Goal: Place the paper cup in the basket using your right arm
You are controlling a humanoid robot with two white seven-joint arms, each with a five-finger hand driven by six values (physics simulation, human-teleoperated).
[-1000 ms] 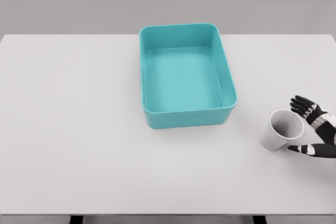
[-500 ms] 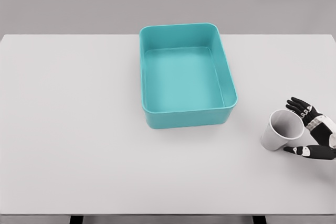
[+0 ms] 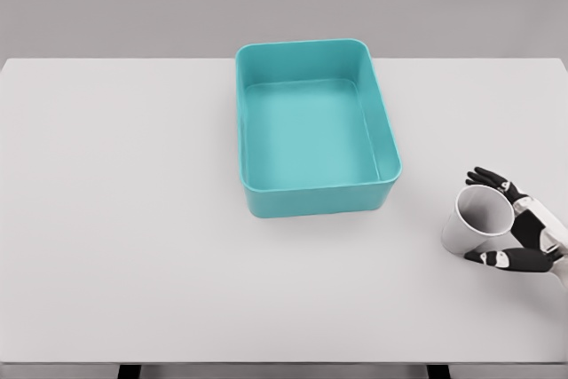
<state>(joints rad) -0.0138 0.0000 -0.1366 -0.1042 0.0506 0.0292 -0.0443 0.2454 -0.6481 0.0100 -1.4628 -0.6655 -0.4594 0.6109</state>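
Observation:
A white paper cup stands upright on the white table at the right, its mouth facing up. My right hand comes in from the right edge and straddles the cup's rim. Its dark fingers sit just behind the rim and the thumb lies just in front, still spread wide. The teal basket stands empty at the table's centre back, well to the left of the cup. The left arm is out of view.
The table's right edge lies close behind my hand. Bare tabletop separates the cup from the basket's front right corner.
My right hand has slid left, from beside the cup to around its rim. The gap between fingers and thumb stays the same. The cup has barely moved.

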